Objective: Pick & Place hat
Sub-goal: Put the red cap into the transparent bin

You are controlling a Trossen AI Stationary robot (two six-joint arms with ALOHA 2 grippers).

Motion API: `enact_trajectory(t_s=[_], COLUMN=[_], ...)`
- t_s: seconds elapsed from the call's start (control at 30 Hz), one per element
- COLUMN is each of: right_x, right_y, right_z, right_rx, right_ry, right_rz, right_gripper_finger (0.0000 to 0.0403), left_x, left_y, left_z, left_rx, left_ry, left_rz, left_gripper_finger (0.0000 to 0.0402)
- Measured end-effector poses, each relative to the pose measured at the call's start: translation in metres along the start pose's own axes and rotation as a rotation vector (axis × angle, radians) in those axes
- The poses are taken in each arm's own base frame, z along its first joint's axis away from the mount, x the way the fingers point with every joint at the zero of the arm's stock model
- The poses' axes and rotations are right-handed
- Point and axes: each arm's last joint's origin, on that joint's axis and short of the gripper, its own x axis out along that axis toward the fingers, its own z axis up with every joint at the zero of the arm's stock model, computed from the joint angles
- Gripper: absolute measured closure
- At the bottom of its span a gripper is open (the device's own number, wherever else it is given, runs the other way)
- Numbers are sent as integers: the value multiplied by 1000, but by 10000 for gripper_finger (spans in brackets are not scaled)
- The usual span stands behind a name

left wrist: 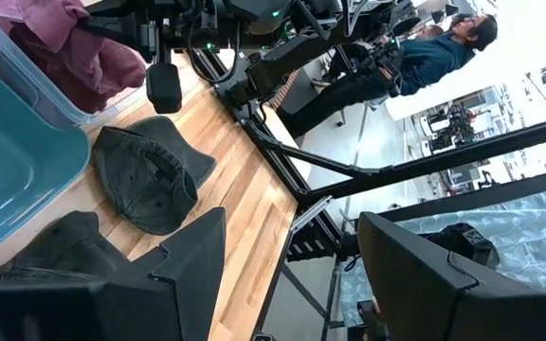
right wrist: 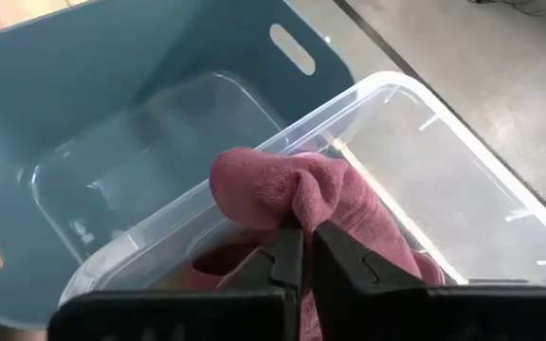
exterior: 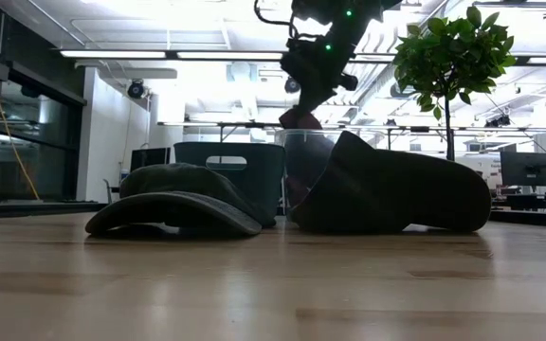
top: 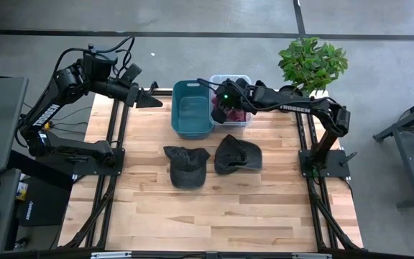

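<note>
A maroon hat [right wrist: 282, 189] lies bunched in a clear plastic bin [right wrist: 463, 161] at the table's far side. My right gripper [right wrist: 308, 237] is over that bin [top: 244, 80], shut on the hat. A teal bin [top: 191, 108] stands just left of the clear one. Two dark caps [top: 185, 165] [top: 237, 155] rest crown up on the wooden table, nearer than the bins. My left gripper [left wrist: 292, 275] hangs open over the table's far left [top: 148, 99], with nothing between its fingers. My right gripper pinches a raised fold of the maroon hat's cloth [right wrist: 297, 204] between its two fingers [right wrist: 354, 270]. The fingers slant down from the table's right side. The fold stands up at the bin's rim [exterior: 300, 117]; the hat's lower part stays inside the clear bin.
A potted plant [top: 311, 63] stands past the table's far right corner. Bare wood [top: 214, 216] stretches from the caps to the near edge. A person [left wrist: 434, 52] shows in the room beyond the table.
</note>
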Motion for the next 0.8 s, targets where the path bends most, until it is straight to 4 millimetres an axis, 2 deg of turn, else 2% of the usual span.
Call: enact_trajectory(t_s=[0.23, 0.47, 0.63, 0.8], right_x=[-13, -52, -75, -73], right_y=[-6, -22, -31, -31], right_z=[6, 21, 32, 30], right_rx=[94, 275, 502, 628], right_ry=[-61, -229, -380, -393], right_rz=[-66, -101, -94, -155], right_gripper_finger=[400, 401, 402, 402], left_x=[0, 0, 0, 0], left_y=[0, 0, 0, 0], left_z=[0, 0, 0, 0], left_rx=[0, -1, -1, -1], left_ry=[0, 1, 1, 1], left_rz=[0, 0, -1, -1], left_gripper_finger=[177, 176, 176, 176])
